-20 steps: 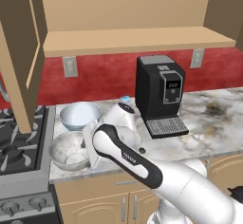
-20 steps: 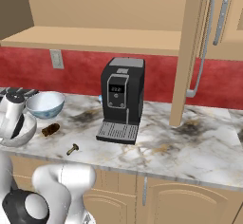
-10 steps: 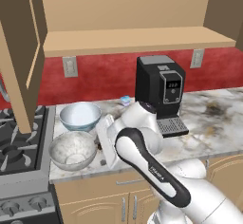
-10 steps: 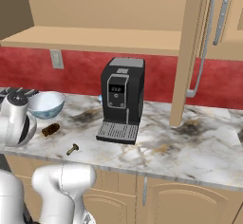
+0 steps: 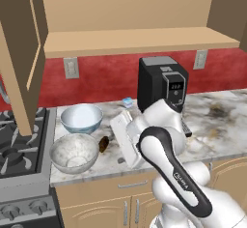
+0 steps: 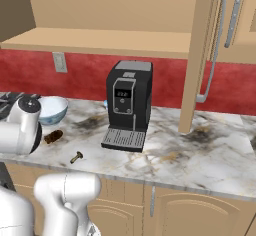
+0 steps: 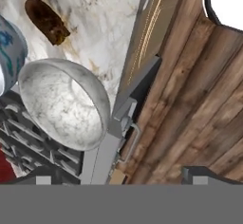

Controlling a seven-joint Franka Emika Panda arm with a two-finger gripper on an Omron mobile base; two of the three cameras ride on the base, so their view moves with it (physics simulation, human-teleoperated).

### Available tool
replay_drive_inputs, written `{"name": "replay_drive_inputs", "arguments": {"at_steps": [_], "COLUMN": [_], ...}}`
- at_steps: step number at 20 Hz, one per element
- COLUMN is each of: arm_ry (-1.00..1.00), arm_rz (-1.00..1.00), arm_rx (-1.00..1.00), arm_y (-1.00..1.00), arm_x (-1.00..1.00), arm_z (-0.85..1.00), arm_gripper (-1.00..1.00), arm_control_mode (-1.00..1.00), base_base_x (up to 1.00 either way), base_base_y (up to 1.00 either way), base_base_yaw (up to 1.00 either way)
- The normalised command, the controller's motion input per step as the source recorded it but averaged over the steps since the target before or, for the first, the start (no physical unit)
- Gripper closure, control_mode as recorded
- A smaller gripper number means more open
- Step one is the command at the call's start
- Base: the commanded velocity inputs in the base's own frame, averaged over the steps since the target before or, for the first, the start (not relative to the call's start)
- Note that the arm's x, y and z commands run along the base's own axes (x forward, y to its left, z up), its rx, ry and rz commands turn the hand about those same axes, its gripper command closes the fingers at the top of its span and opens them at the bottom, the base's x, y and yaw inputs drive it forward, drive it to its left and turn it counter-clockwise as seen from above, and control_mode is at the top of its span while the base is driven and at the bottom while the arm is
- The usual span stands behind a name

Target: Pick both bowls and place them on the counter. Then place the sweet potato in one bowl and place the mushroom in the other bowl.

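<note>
Left base view: on the counter (image 5: 217, 125) both bowls stand at the left end, the grey bowl (image 5: 74, 152) in front of the blue bowl (image 5: 80, 118). The sweet potato (image 5: 103, 144) lies just beside them; the mushroom (image 6: 76, 157) nearer the edge. The gripper (image 7: 118, 173), fingers spread and empty, must next descend onto the sweet potato.

Red backsplash (image 5: 106, 72), tan wooden shelf (image 5: 135, 41), wood plank floor (image 7: 199, 104).
</note>
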Motion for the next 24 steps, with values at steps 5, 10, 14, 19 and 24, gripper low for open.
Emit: {"name": "replay_drive_inputs", "arguments": {"at_steps": [5,10,14,19,24], "arm_ry": [-0.14,-0.19,-0.19,-0.05,-0.01], "arm_rz": [0.10,0.17,0.20,0.15,0.11], "arm_rx": [0.00,-0.02,-0.09,-0.11,-0.09], "arm_y": [-0.38,-0.25,-0.23,-0.28,-0.22], "arm_x": [0.01,0.05,0.08,0.17,0.32], "arm_z": [0.22,0.10,0.01,0.00,-0.02], "arm_gripper": [-1.00,-1.00,-1.00,-1.00,-1.00], "arm_control_mode": [-1.00,-1.00,-1.00,-1.00,-1.00], "base_base_x": [0.00,0.00,0.00,0.00,0.00], "base_base_y": [0.00,0.00,0.00,0.00,0.00], "base_base_yaw": [0.00,0.00,0.00,0.00,0.00]}}
